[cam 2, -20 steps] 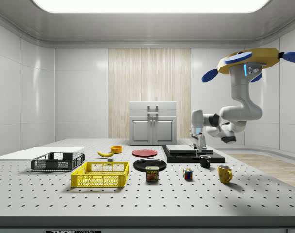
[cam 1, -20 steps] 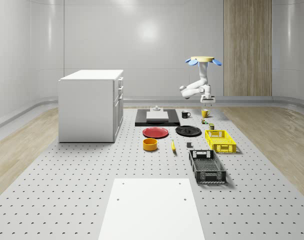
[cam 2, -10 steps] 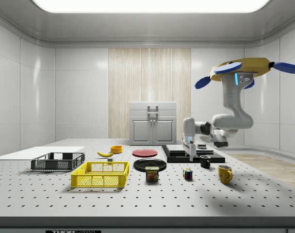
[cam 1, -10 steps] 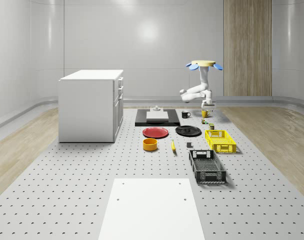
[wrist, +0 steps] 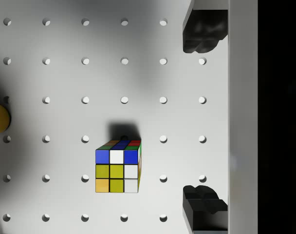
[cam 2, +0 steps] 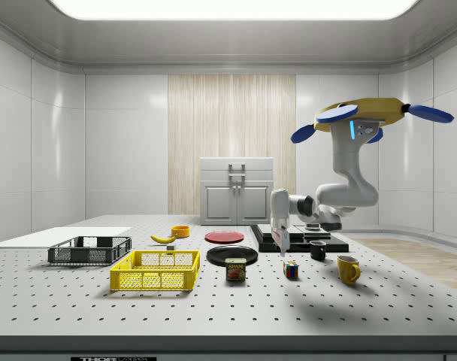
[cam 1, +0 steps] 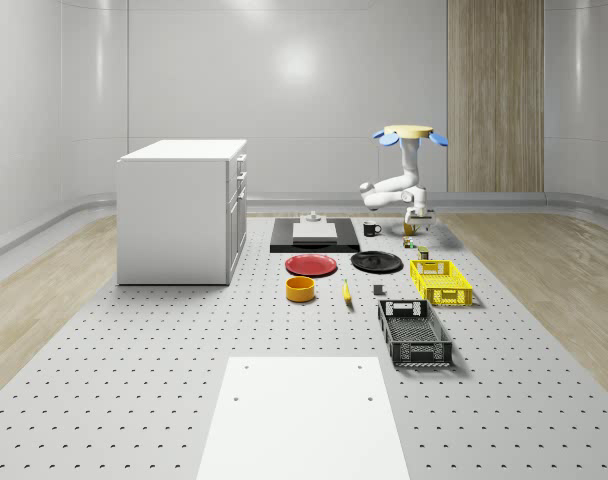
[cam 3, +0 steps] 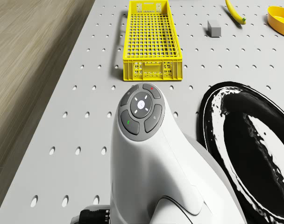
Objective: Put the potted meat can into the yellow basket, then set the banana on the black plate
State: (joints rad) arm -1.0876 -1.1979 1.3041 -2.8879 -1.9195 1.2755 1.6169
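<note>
- The drone (cam 2: 364,115) hovers above the table (cam 2: 213,308) near the side view's right, over the mugs and cube.
- Its gripper (cam 2: 283,251) hangs open, fingers (wrist: 201,34) spread, just above the table beside the colour cube (wrist: 118,171).
- The meat can (cam 2: 235,269), labelled "SPAM", stands beside the yellow basket (cam 2: 155,270), outside it.
- The banana (cam 2: 164,238) lies well apart from the black plate (cam 2: 232,255).
</note>
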